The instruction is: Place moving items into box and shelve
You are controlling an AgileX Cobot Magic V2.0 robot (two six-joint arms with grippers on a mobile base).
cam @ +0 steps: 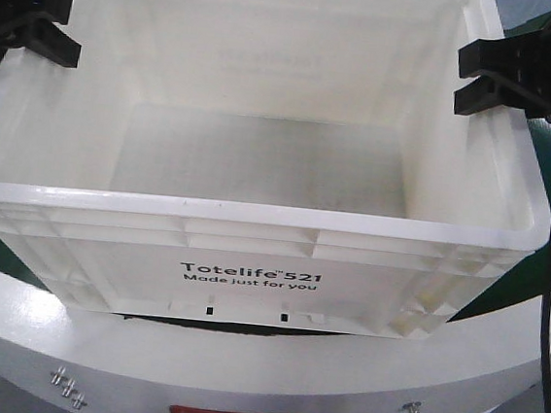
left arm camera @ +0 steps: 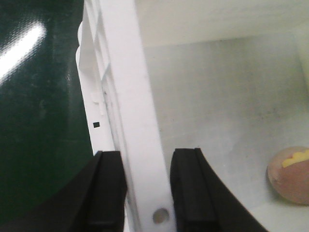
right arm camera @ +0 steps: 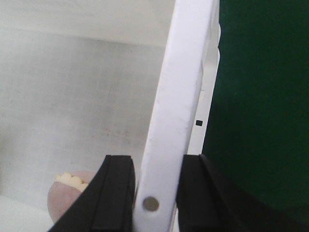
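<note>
A white rectangular plastic box [cam: 255,214], printed "Totelife 521" on its near wall, is held above the dark green bench [left arm camera: 38,121], with a curved white panel [cam: 241,359] studded with bolts in front of it. The box is open at the top, and the front view shows only a bare floor inside.

The black left tool [cam: 66,25] is at the box's left rim and the black right tool [cam: 465,80] is at its right rim. Both are near the back of the box.

In the left wrist view, the left tool [left arm camera: 147,193] straddles the rim wall, one finger outside against the ribs and one inside, clenched on the box. The right tool [right arm camera: 157,193] grips the opposite rim the same way.

A pinkish round item with a yellow marking [left arm camera: 292,176] lies on the box floor against a wall. It is also partly visible in the right wrist view [right arm camera: 67,195].
</note>
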